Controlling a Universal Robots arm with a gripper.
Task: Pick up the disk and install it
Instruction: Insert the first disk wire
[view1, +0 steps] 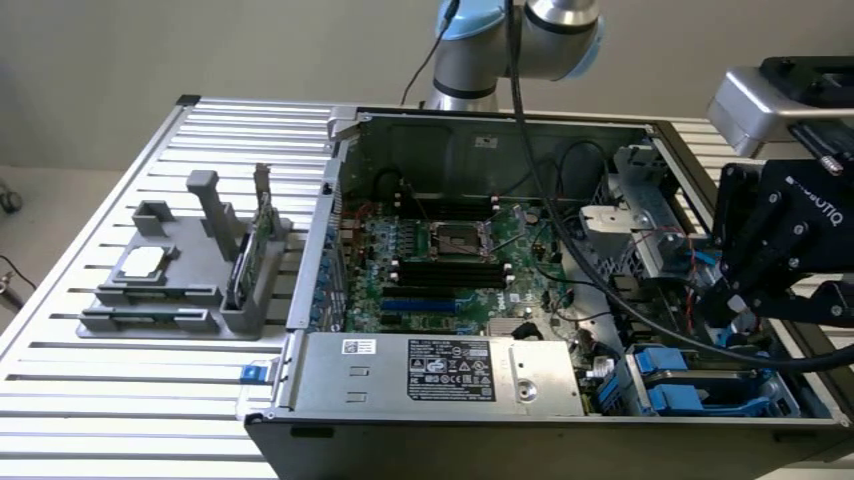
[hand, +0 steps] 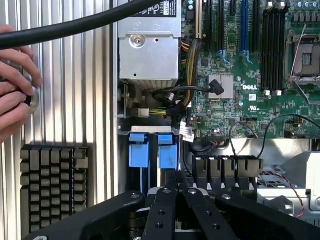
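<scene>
Black gripper (hand: 178, 186) nearly closed, hold on anything unclear; blue-framed silver-grey disk (hand: 167, 154) just beyond tips. Best grip: square on frame, clear of wires (hand: 169, 100).

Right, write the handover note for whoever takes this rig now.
Hand: shut, tips at the disk, of which a blue carrier end shows; grip not certain.
Disk: slotted in the computer case, beside a second blue carrier.
Done: disk is in its slot.
Left: seating unconfirmed; hand not withdrawn.
Note: a person's hand is over the table by the case.
</scene>
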